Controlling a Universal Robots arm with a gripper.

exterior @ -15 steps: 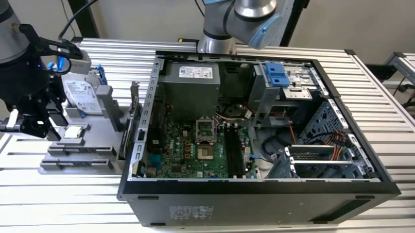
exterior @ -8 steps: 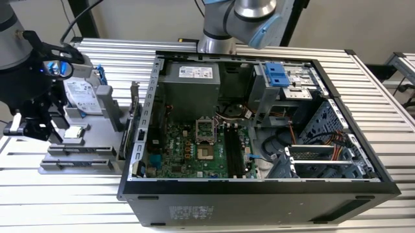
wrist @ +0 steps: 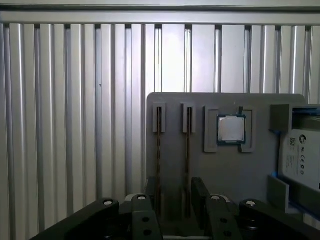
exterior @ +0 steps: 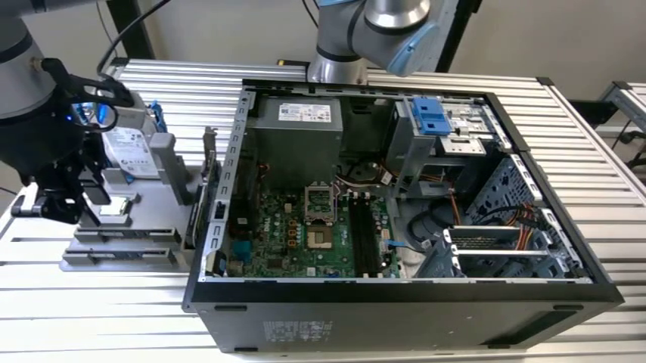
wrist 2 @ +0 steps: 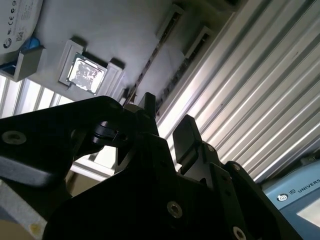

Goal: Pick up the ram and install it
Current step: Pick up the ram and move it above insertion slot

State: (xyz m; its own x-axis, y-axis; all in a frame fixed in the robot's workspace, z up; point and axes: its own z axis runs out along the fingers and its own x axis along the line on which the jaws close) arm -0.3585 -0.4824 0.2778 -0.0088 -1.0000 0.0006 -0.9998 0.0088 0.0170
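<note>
Two ram sticks stand on edge in the slots of a grey holder (wrist: 225, 175). In the first wrist view they are thin dark lines, one ram (wrist: 159, 150) beside the other (wrist: 188, 150). In the second wrist view the ram (wrist 2: 150, 60) runs toward the black fingers (wrist 2: 147, 107). My gripper (wrist: 175, 195) hangs just above the holder's near end, open, with nothing between its fingers. In the exterior view the gripper (exterior: 56, 206) is at the far left, over the holder (exterior: 131, 249). The motherboard's black slots (exterior: 361, 234) lie inside the open computer case (exterior: 404, 291).
On the holder also sit a processor chip (wrist: 231, 129), a silver hard drive in a blue frame (exterior: 131, 147) and an upright card with a metal bracket (exterior: 209, 162). The case has tall walls and a drive cage (exterior: 444, 125). Everything rests on a ribbed metal table (exterior: 595, 174).
</note>
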